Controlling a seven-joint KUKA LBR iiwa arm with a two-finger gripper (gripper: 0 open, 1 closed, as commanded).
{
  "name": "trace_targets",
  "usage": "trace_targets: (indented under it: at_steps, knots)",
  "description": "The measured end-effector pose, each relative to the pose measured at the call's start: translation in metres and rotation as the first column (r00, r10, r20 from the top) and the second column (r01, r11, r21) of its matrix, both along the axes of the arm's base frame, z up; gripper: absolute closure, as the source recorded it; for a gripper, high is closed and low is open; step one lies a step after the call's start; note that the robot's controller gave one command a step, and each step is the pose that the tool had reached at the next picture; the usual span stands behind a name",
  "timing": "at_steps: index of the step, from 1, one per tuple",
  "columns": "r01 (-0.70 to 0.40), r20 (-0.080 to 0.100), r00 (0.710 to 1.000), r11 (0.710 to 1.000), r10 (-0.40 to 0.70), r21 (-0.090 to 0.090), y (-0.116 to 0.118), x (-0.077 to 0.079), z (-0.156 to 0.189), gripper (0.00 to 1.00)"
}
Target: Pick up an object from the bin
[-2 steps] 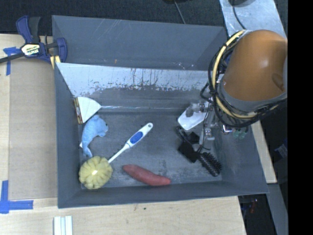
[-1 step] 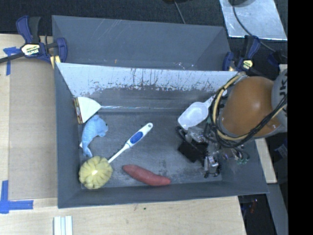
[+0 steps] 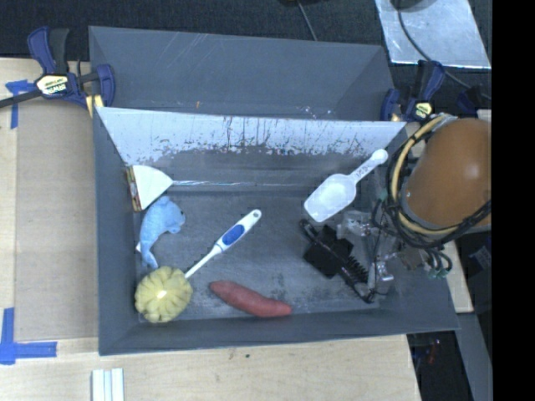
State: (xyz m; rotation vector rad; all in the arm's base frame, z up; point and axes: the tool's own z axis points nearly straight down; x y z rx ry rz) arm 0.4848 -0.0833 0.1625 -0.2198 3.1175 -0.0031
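The gripper (image 3: 334, 256) sits low at the right side of the bin (image 3: 251, 65), its black body close to the floor. Whether it is open or closed I cannot tell, and nothing shows in its grasp.

The nearest thing is the white scoop (image 3: 343, 189), whose bowl lies just beside the gripper's upper edge and whose handle slants up toward the back wall. I judge it the likeliest pick. The bowl is wide, smooth and hollow, so a closing grip may push it aside or tip it rather than hold it. The handle may also catch against the sloped wall and lever the scoop loose on the way up. The right wall is near, and a sideways correction risks scraping it.

Further left a red sausage (image 3: 249, 299) lies near the front wall. Beyond it a blue-and-white toothbrush (image 3: 224, 242) runs down to a yellow ball (image 3: 163, 294). A blue toy (image 3: 159, 226) and a white wedge (image 3: 149, 184) lie farthest off, well apart from the gripper and unlikely to interfere.
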Motion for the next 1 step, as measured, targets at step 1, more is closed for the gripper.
trace_targets:
  at_steps: [1]
  knots:
    - [0.198,0.003,0.980,0.980,-0.198,0.002,-0.0118,0.0170,-0.0625,0.00]
